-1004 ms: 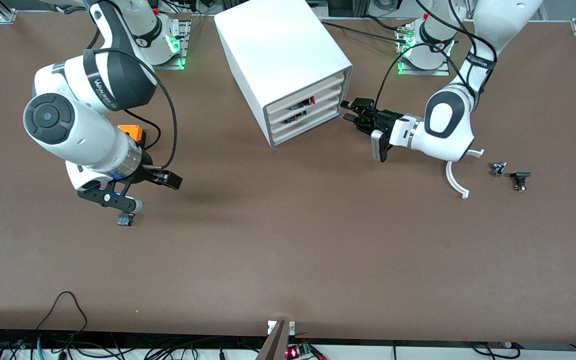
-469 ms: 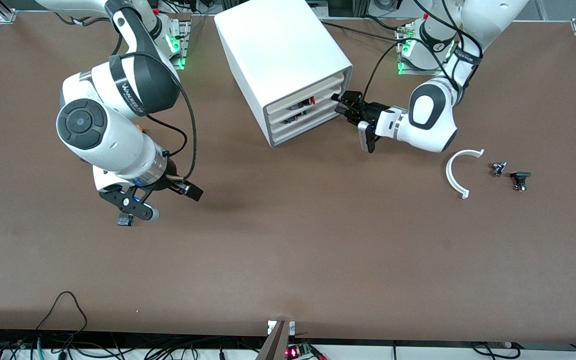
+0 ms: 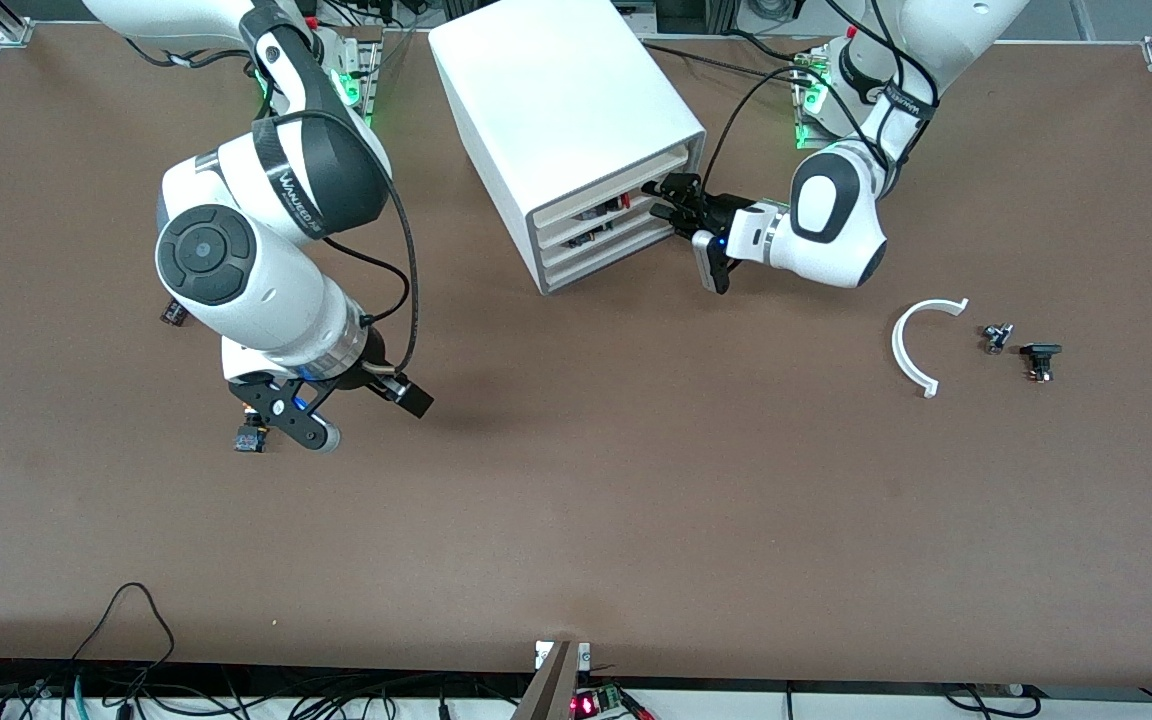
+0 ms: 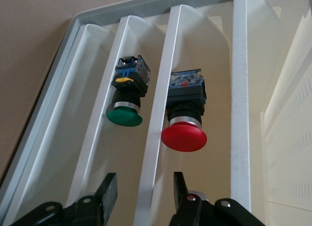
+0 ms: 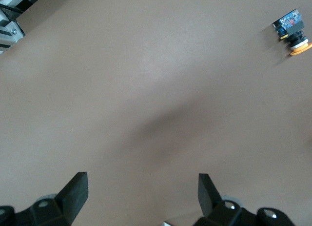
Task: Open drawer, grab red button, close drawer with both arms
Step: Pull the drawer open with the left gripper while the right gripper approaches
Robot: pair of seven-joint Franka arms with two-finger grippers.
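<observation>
Your left hand (image 4: 141,199), half spread, straddles the drawer (image 4: 156,118) rim: pinch squarely, then pull straight back; right hand (image 5: 141,196) waits spread.

1. Right gripper (image 5: 141,196): two black fingers (image 5: 75,189) spread wide, nothing between them.
2. Bare brown tabletop (image 5: 146,89) below, with a soft shadow.
3. Small button (image 5: 292,31), orange cap, black-and-blue body, lying on its side, well apart from the gripper.

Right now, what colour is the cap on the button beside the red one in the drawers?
Green cap, clearest in the left wrist view.
</observation>
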